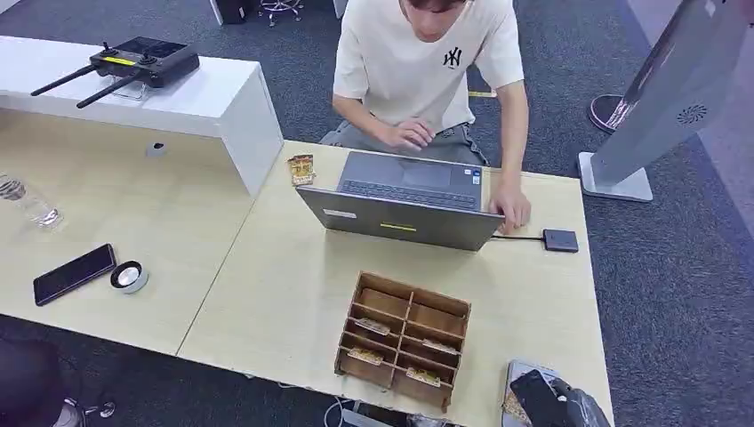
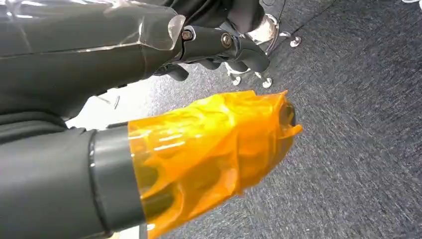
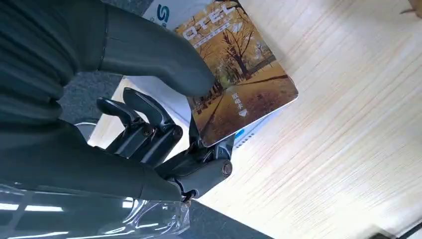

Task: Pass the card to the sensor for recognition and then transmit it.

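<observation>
- Looking down from the head cam, my right hand (image 1: 556, 402) sits at the near right corner of the table (image 1: 284, 294), just right of the wooden card organizer (image 1: 403, 340).
- Right wrist cam gives the better look: the thumb is pressed on top of the hotel key card (image 3: 241, 89) (autumn trees printed on it) and the dark fingers (image 3: 149, 124) are curled underneath, so the card is pinched between them. It's held just above the light wood of the table, over a white thing with blue lettering that I can't read properly.
- Left hand (image 2: 199, 149) hangs down by the grey carpet. The thumb is wrapped in orange film and the dark fingers look curled in with nothing in them, though the view is rough.
- More cards sit in the organizer's compartments.
- Across the table a person (image 1: 427, 62) leans over a grey laptop (image 1: 400, 200), one hand resting by the cable to the small dark card reader (image 1: 560, 240) at its right.
- Over on the left side of the table: a black phone (image 1: 74, 273), a small round speaker-looking puck (image 1: 130, 277) and a clear water bottle (image 1: 27, 203).
</observation>
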